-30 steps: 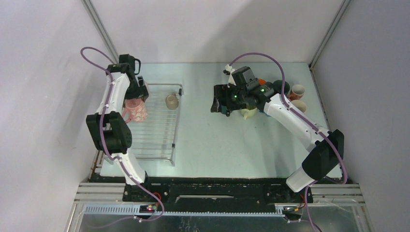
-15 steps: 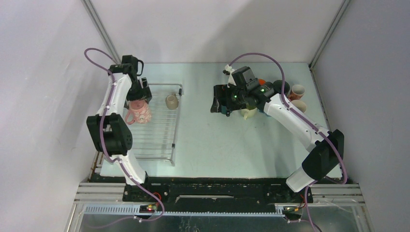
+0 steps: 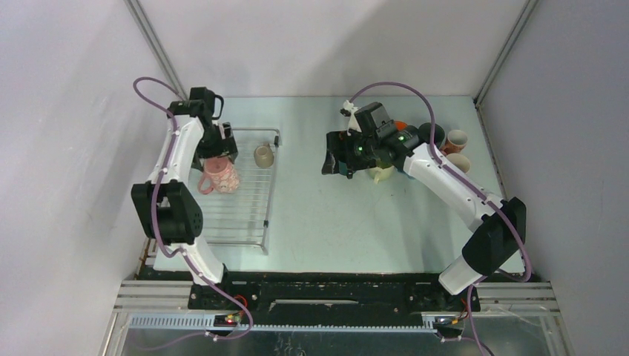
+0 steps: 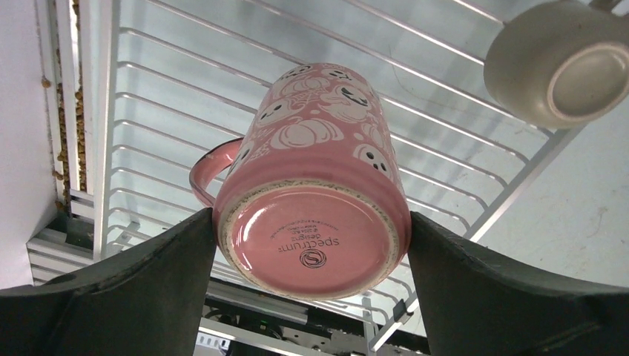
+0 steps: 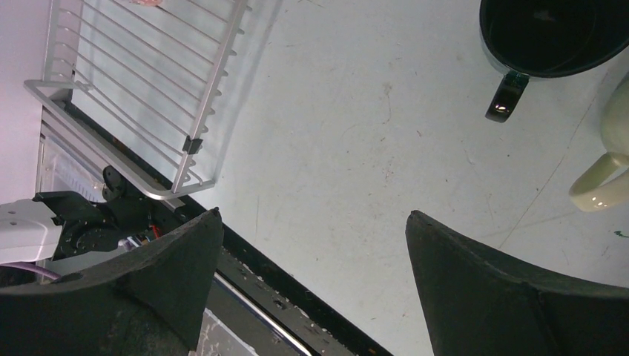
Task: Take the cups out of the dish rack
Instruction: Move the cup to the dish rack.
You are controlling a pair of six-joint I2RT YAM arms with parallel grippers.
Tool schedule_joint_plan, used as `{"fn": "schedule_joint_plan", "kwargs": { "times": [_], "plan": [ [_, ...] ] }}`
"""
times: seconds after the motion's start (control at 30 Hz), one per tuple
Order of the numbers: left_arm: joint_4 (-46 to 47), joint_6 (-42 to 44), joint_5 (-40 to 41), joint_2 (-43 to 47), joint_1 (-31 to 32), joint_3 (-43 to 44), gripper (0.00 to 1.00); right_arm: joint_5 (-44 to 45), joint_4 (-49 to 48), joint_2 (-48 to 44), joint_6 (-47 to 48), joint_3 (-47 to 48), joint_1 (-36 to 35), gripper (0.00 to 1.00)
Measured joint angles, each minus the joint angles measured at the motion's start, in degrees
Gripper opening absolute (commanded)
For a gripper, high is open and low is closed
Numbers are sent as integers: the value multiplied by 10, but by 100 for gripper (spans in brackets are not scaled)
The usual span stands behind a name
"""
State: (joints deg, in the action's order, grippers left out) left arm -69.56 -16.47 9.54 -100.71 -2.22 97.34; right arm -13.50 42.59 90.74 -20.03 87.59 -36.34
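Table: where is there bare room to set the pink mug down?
Widest bare patch: the table between the rack and the right arm, near side. Also bare: the far strip beyond the rack and right claw. Crowded: the far right corner, where the cups cluster.

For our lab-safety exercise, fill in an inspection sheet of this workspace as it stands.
Surface: pale table, lightly scuffed.
Job's things: dish rack carries a beige cup; pink mug over it; other cups grouped far right.
Clutter: nothing seen.
Grippers: left gripper clamps the pink mug; right gripper open, empty.
Cables: purple cables loop along both arms.
Surroundings: plain white walls, metal frame.
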Motion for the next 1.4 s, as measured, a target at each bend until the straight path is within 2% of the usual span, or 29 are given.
{"fn": "schedule_joint_plan", "kwargs": {
  "times": [0.5,0.6,0.7,0.87,1.4],
  "plan": [
    [6,0,-28,29,56,-55,59,-6,1,14,3,0,-2,99],
    [13,0,-28,41,62,-70,65,-6,1,17,4,0,-3,99],
    [21,-1,-28,52,63,-83,80,-6,3,20,4,1,-4,99],
    [34,-6,-23,61,66,-94,99,-6,4,25,4,1,-8,100],
    [51,-85,-7,70,71,-94,100,-5,4,26,7,1,-13,100]
  ]
}}
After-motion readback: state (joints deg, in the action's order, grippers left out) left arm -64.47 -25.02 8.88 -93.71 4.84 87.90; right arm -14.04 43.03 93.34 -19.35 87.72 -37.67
